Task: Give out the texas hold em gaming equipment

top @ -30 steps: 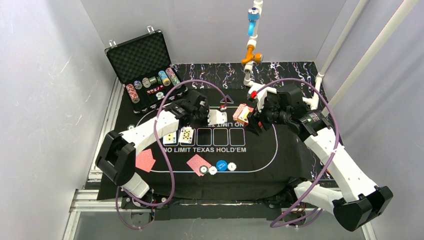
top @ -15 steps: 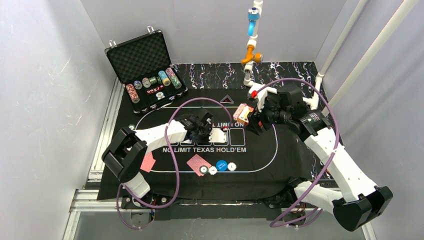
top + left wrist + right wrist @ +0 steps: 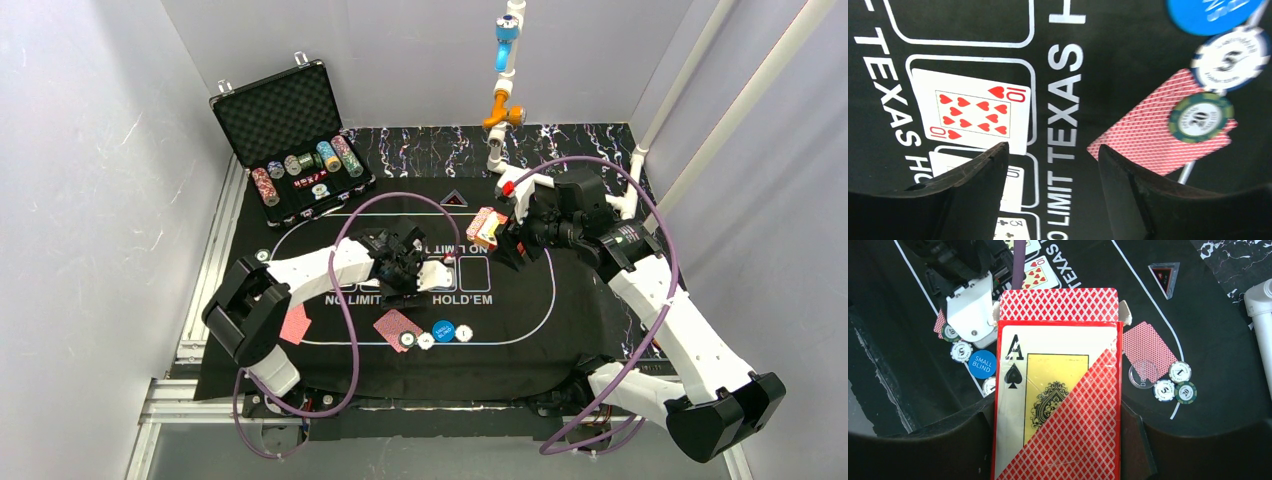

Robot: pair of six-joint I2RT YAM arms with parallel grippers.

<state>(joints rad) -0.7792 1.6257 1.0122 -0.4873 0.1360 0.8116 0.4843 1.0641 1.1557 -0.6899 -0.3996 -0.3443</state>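
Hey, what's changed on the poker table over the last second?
The left claw swung from beside the card box toward the near side, carrying the ten of hearts down to the outlined slots. It then opened and let go, and the card now lies face up in a slot. The right claw stayed clamped on the card box; the blue button and chips did not move.

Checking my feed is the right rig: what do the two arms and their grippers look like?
Both the left arm and right arm have white shell links with bulky black joint housings. A purple cable loops off each one. The left gripper and right gripper have dark, curved fingers; I can read no markings on them.
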